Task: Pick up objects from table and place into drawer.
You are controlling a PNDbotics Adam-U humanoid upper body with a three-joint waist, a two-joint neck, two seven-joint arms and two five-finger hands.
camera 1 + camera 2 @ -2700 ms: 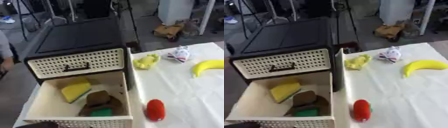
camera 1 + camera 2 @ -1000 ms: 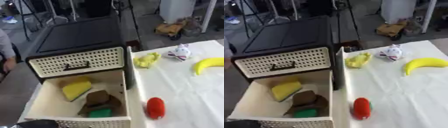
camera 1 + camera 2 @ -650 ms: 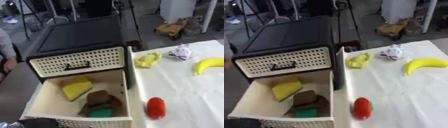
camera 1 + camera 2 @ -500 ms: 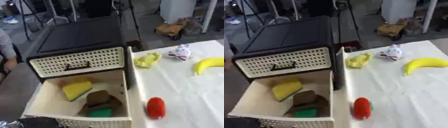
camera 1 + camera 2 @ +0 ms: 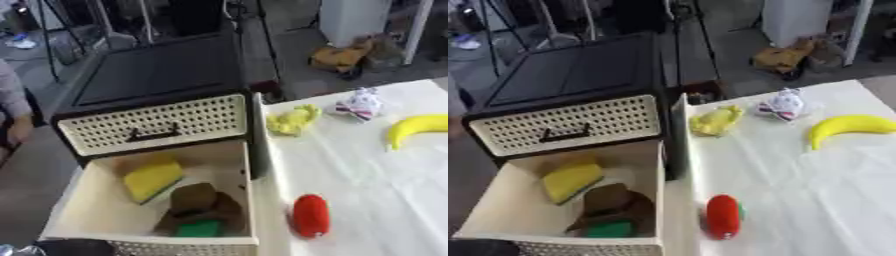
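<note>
The red thing [image 5: 310, 215] lies on the bench [image 5: 376, 175] just right of the open drawer [image 5: 96, 186], long axis running near-to-far, while no robot hand clearly shows, so nobody can tell grip or nearer arm.

We log two head-mounted stereo eyes, both looking steeply down and forward at near range. Both share the open drawer [image 5: 149, 200], the cabinet [image 5: 570, 85] and the white bench [image 5: 815, 190], shifted slightly sideways between views.
</note>
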